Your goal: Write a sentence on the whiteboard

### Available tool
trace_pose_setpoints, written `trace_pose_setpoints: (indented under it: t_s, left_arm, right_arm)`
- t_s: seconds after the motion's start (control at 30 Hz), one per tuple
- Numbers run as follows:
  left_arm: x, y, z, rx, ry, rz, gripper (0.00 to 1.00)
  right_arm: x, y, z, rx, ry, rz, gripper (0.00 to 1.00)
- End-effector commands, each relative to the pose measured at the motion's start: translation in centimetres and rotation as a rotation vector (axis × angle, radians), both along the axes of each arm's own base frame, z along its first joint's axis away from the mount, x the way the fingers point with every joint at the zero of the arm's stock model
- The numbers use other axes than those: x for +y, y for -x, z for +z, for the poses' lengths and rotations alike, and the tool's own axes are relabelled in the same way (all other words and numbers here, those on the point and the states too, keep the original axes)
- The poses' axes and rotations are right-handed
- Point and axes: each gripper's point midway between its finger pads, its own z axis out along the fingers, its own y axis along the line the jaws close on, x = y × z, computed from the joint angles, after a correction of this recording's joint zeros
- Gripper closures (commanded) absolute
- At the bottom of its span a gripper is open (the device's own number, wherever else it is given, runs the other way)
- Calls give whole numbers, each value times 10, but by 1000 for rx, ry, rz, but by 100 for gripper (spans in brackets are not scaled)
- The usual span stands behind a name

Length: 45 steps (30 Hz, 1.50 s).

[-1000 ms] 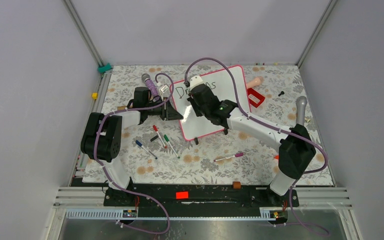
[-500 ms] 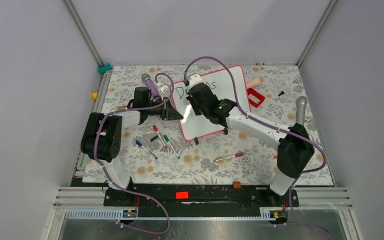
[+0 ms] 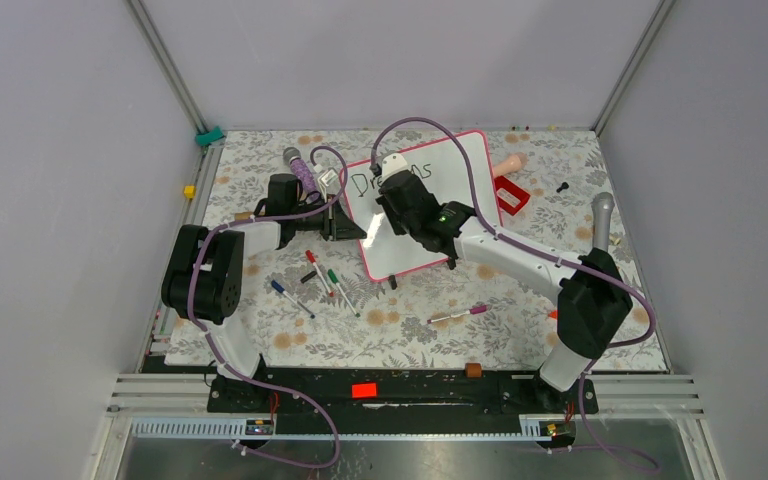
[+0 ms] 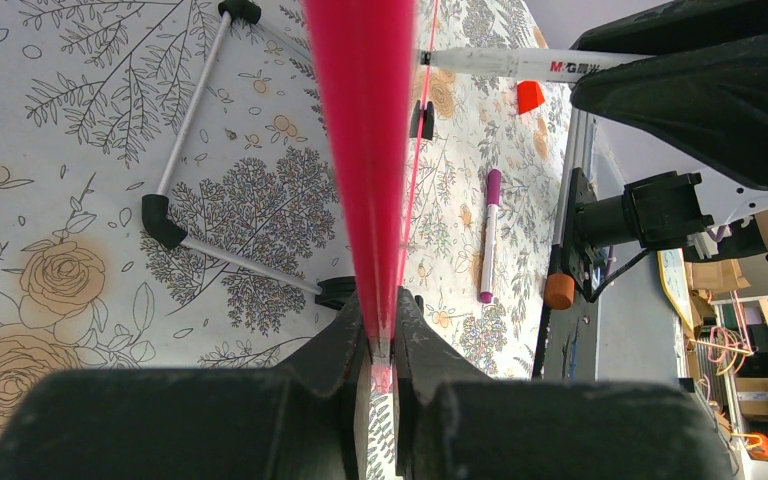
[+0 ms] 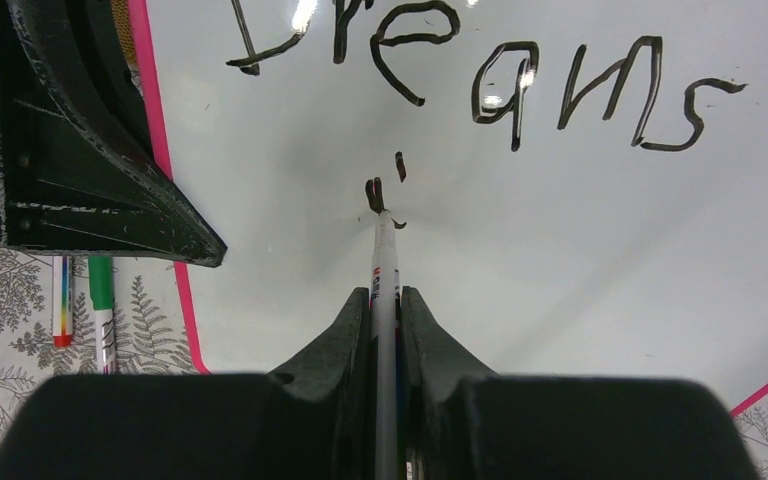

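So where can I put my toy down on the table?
The widest bare patch is the near middle, between the pens and the purple marker. The far left corner by the green clip is also free. Around the whiteboard it is crowded: both arms reach in there.

The sentence [image 5: 480, 75] on the whiteboard [image 5: 580, 270] reads only "Dreams", handwritten in black, with a capital D and the rest in lower case. Below it, at the tip of the marker [image 5: 385, 275], a few short black strokes [image 5: 374, 195] form no readable letter. In the left wrist view the marker's [image 4: 500, 64] white barrel bears the brand "M&G". The finer print beside it is too small to read.
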Motion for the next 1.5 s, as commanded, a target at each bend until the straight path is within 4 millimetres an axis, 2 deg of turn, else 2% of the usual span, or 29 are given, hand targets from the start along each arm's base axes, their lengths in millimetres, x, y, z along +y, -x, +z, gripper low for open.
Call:
trace_pose_setpoints:
  t_s: [0.0,0.37,0.8,1.03,1.3,1.47]
  left_arm:
    - [8,-15,-41,30,-139,110,100]
    - [8,-15,-42,31,-139,108,100]
    - [7,-15,-41,30,-139,108,100]
    - [7,-15,-41,28,-139,108,100]
    - [7,-15,-42,30,-140,108,100]
    - [8,-15,-42,30,-141,110,100]
  right_arm:
    - [-16,-4,9,-34,22,-60,100]
    - [-18,-14,13,-44,31,-85,100]
    - [-9,-33,30,-47,-24,-85,100]
    - [-13,-25,19,-16,-21,-80,100]
    - [-23,-5,-8,54,-15,-74,100]
    - [-29,-4,-10,51,-4,-88,100]
